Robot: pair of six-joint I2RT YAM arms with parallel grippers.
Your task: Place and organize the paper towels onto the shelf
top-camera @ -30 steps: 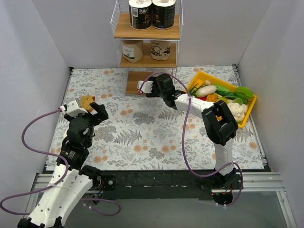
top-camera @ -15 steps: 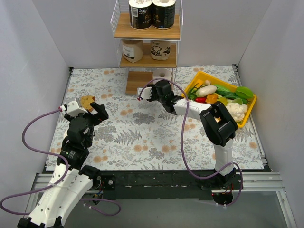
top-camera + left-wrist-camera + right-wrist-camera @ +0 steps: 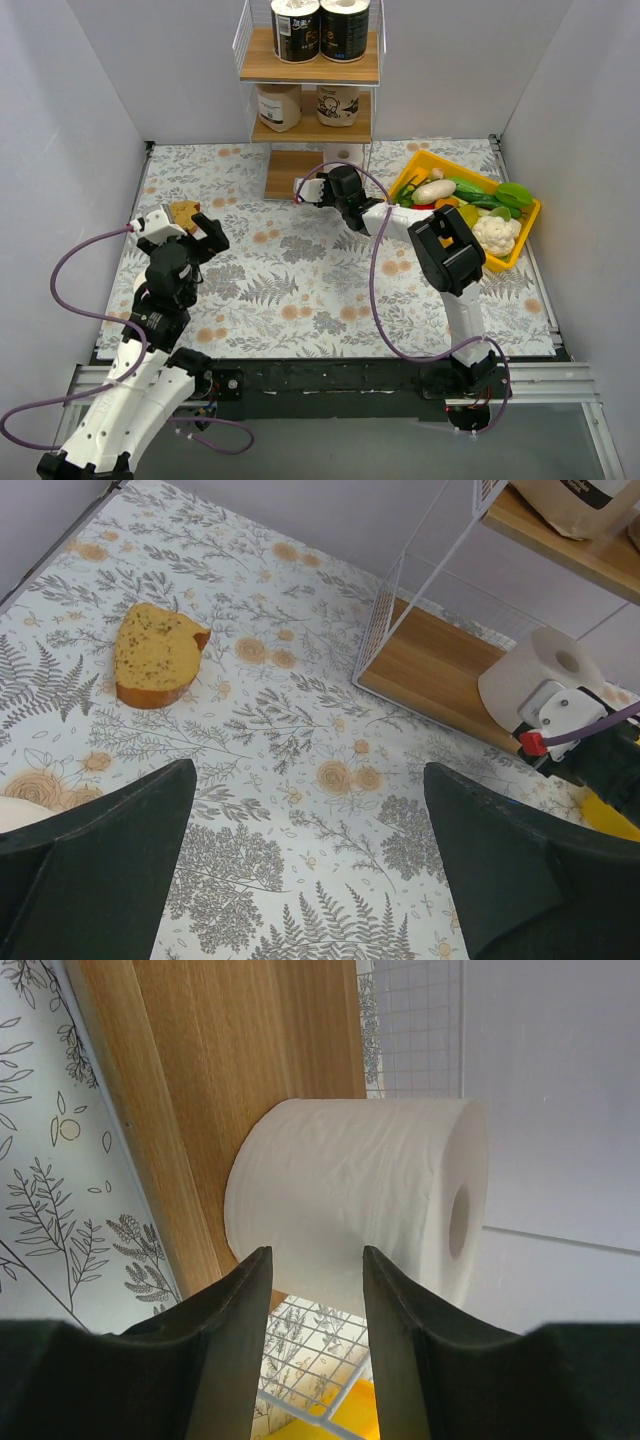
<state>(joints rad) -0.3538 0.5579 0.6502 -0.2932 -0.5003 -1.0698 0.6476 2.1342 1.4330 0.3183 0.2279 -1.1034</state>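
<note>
The shelf (image 3: 310,68) stands at the back middle. Two black-wrapped paper towels (image 3: 295,28) stand on its top board and two tan ones (image 3: 278,105) on the middle board. One plain white roll (image 3: 347,156) stands on the bottom board (image 3: 210,1050); it also shows in the right wrist view (image 3: 350,1195) and the left wrist view (image 3: 540,672). My right gripper (image 3: 306,188) (image 3: 315,1260) is open and empty just in front of that roll, not touching it. My left gripper (image 3: 203,228) (image 3: 308,780) is wide open and empty over the mat at the left. A second white roll is not in view.
A slice of brown bread (image 3: 184,212) (image 3: 155,655) lies on the mat by my left gripper. A yellow tray (image 3: 530,225) of vegetables, with a cauliflower (image 3: 497,233), sits at the right. Grey walls close in both sides and the back.
My right gripper has come down a little in front of the shelf's bottom tier, and the white roll still shows there. The left arm has barely moved.
</note>
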